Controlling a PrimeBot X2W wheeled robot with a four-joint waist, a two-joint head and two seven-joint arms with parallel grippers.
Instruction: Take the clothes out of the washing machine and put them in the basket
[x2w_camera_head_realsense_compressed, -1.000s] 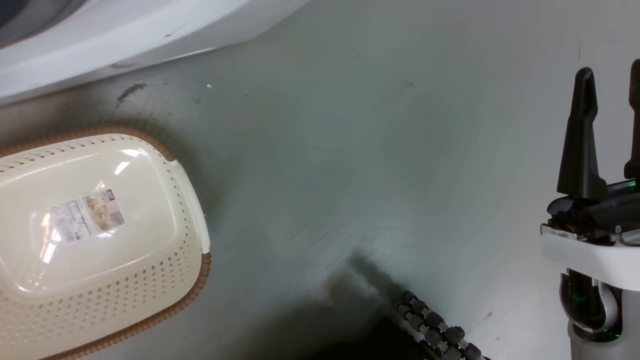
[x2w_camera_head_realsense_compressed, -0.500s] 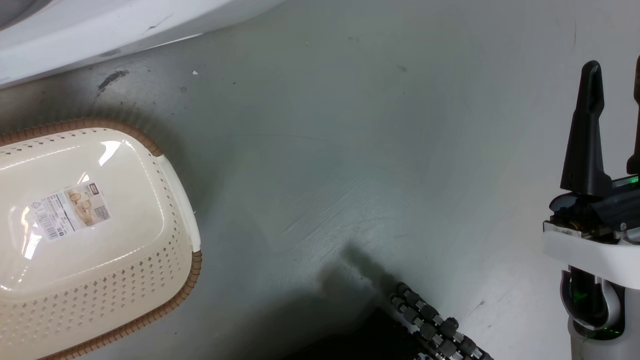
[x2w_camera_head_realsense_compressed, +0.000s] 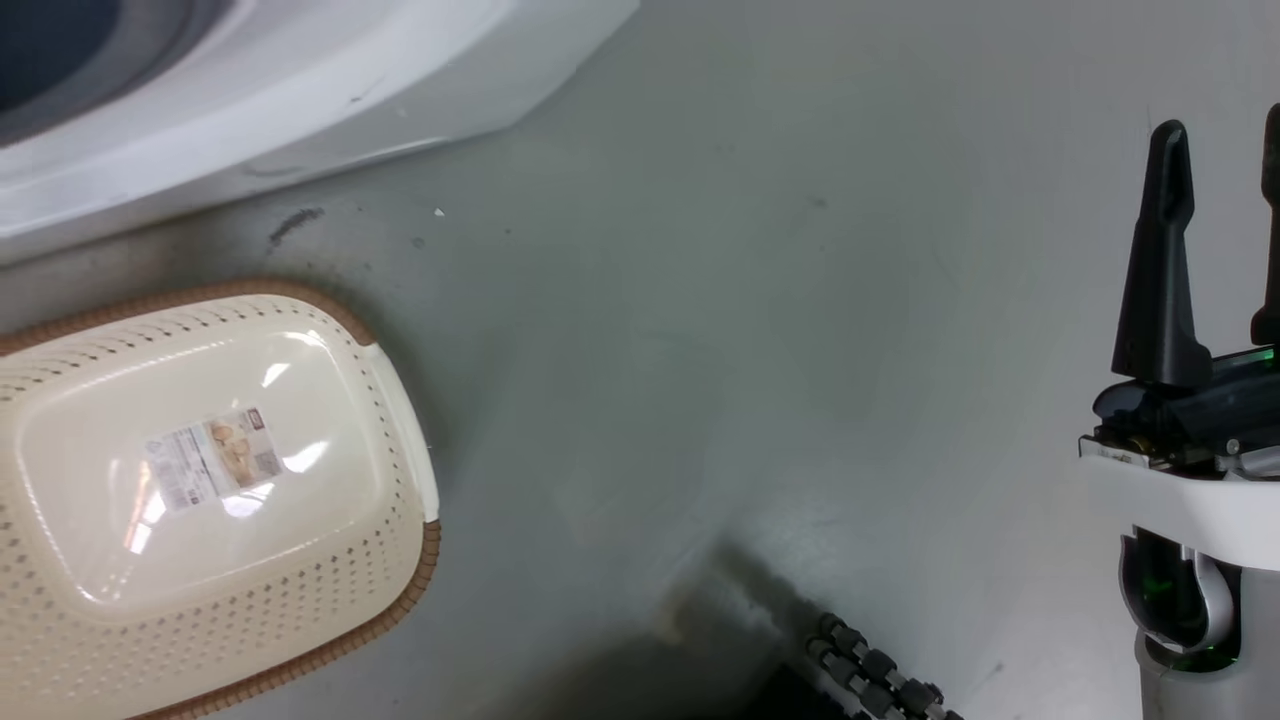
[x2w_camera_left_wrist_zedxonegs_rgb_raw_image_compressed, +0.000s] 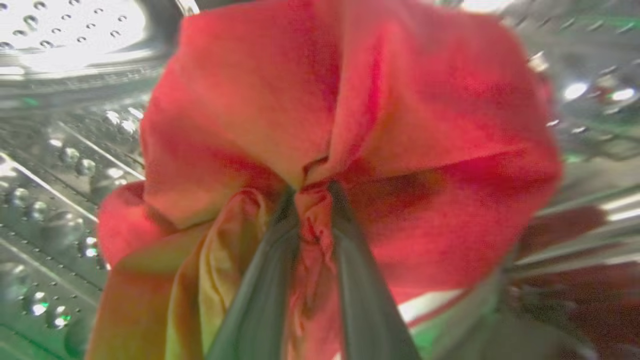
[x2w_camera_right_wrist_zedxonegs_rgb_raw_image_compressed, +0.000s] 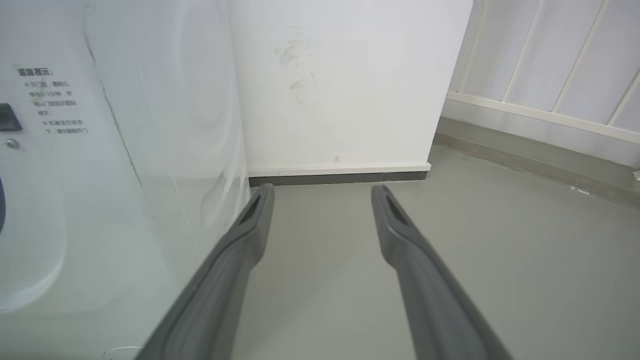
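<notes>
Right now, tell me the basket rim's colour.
The basket rim is brown, clearest in the head view.

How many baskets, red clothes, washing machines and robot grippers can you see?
basket: 1
red clothes: 1
washing machine: 1
grippers: 2, the left gripper and the right gripper
Total: 5

the clothes (x2w_camera_left_wrist_zedxonegs_rgb_raw_image_compressed: 310, 100), a bright red garment with a white striped edge, hang bunched inside the washer's (x2w_camera_head_realsense_compressed: 260, 90) perforated steel drum (x2w_camera_left_wrist_zedxonegs_rgb_raw_image_compressed: 55, 165), pinched between the left gripper's (x2w_camera_left_wrist_zedxonegs_rgb_raw_image_compressed: 311, 192) closed fingers. the basket (x2w_camera_head_realsense_compressed: 400, 470), cream with perforated sides and a brown rim, sits open side up near the washer's white front.
</notes>
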